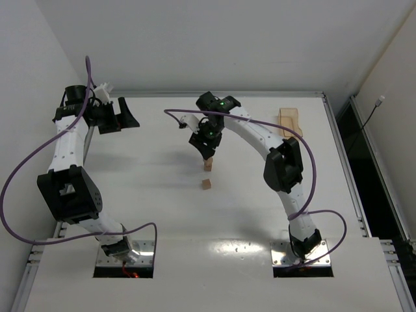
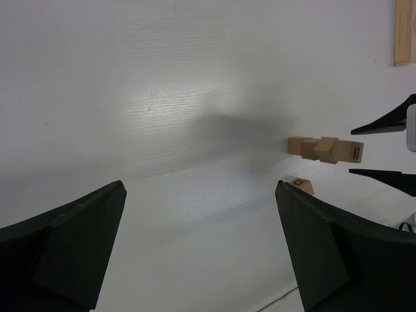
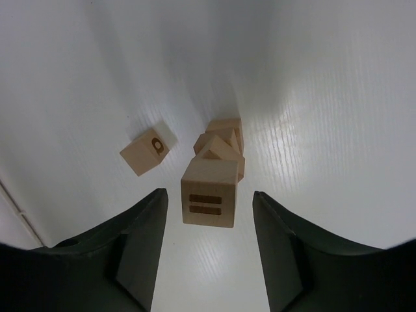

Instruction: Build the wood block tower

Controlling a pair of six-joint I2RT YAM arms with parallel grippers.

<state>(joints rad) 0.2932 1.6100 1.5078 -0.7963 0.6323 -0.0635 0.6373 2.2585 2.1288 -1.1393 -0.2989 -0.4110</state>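
The tower (image 1: 208, 165) is four small tan cubes stacked on the white table, the middle cubes twisted. Its top cube (image 3: 209, 193) bears two dark bars. My right gripper (image 3: 208, 195) is open directly over the tower, its fingers standing clear on both sides of the top cube. It shows above the tower in the top view (image 1: 207, 151). One loose wood block (image 3: 145, 151) with a dark mark lies on the table beside the tower (image 1: 206, 184). My left gripper (image 1: 123, 114) is open and empty at the far left, facing the tower (image 2: 325, 149).
A pale wooden tray (image 1: 290, 121) lies at the far right of the table and shows as a strip in the left wrist view (image 2: 403, 32). The right arm's purple cable loops over the table behind the tower.
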